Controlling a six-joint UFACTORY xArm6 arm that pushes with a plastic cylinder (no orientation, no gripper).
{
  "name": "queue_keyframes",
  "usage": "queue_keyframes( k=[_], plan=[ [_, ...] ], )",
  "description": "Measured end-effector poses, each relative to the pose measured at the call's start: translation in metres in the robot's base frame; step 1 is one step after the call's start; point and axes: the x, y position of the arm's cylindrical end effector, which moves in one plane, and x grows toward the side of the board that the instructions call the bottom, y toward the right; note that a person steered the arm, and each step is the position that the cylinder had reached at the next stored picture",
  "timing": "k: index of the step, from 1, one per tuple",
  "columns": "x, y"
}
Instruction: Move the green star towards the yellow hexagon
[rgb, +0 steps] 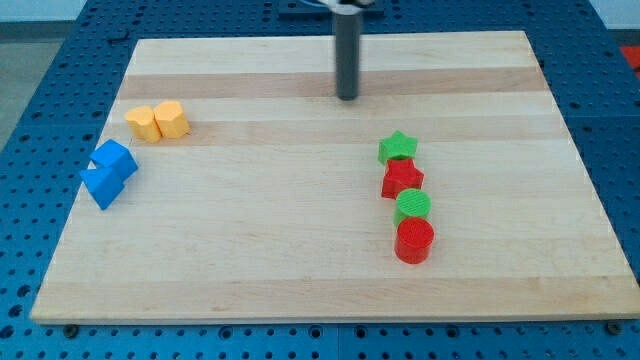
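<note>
The green star (398, 147) lies right of the board's middle, at the top of a short column of blocks. The yellow hexagon (171, 119) sits at the view's upper left, touching another yellow block (143, 123) on its left. My tip (347, 97) rests on the board near the view's top, up and to the left of the green star, with a clear gap between them.
Below the green star lie a red star (402, 179), a green cylinder (413, 206) and a red cylinder (414, 241), each touching its neighbour. Two blue blocks (114, 160) (103, 185) sit at the left edge. The wooden board (300, 260) lies on a blue pegboard.
</note>
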Motion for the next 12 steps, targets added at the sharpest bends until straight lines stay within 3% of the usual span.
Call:
queue_keyframes(
  k=[2, 4, 6, 10, 11, 12],
  plan=[
    [0.036, 0.103],
    [0.085, 0.121],
    [0.106, 0.078],
    [0.106, -0.084],
    [0.116, -0.108],
    [0.142, -0.095]
  ],
)
